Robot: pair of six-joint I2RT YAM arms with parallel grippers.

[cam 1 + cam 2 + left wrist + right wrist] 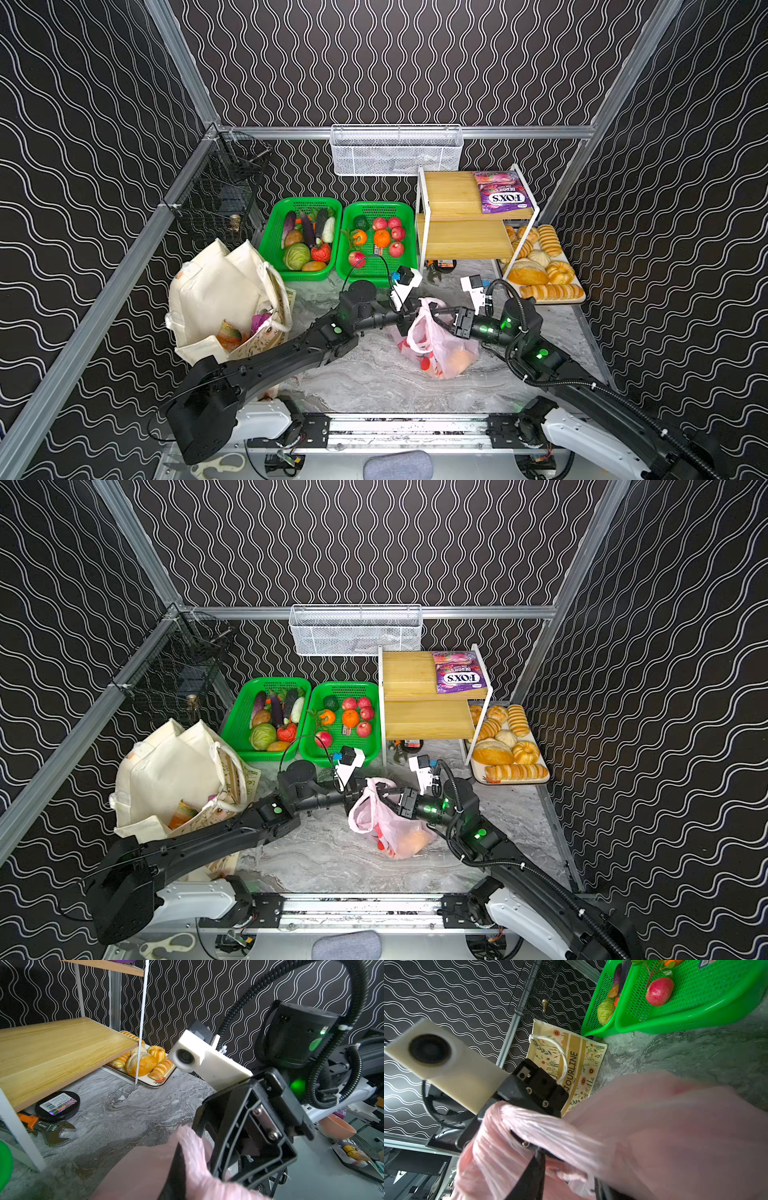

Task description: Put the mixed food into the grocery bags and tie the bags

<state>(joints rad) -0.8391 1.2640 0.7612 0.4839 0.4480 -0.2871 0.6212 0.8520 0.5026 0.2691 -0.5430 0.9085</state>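
The pale-pink plastic grocery bag [440,349] [395,833] lies mid-table with an orange fruit [459,359] and red pieces showing through it. My left gripper [409,311] [182,1159] is shut on one bunched loop handle at the bag's top. My right gripper [436,312] [569,1178] faces it from the right. Its jaws stand apart with pink plastic draped over and between the fingers. The cream canvas tote [220,291] [166,766] slumps at the left, and an orange packet [228,334] and a purple one [259,322] show in its mouth.
Two green baskets [305,200] [379,204] sit behind the bag, one with vegetables, one with apples [397,232] and oranges. A wooden shelf [465,245] carries a purple FOX'S packet [500,193]. A bread tray [579,297] is at the right. A wrench [52,1132] lies under the shelf.
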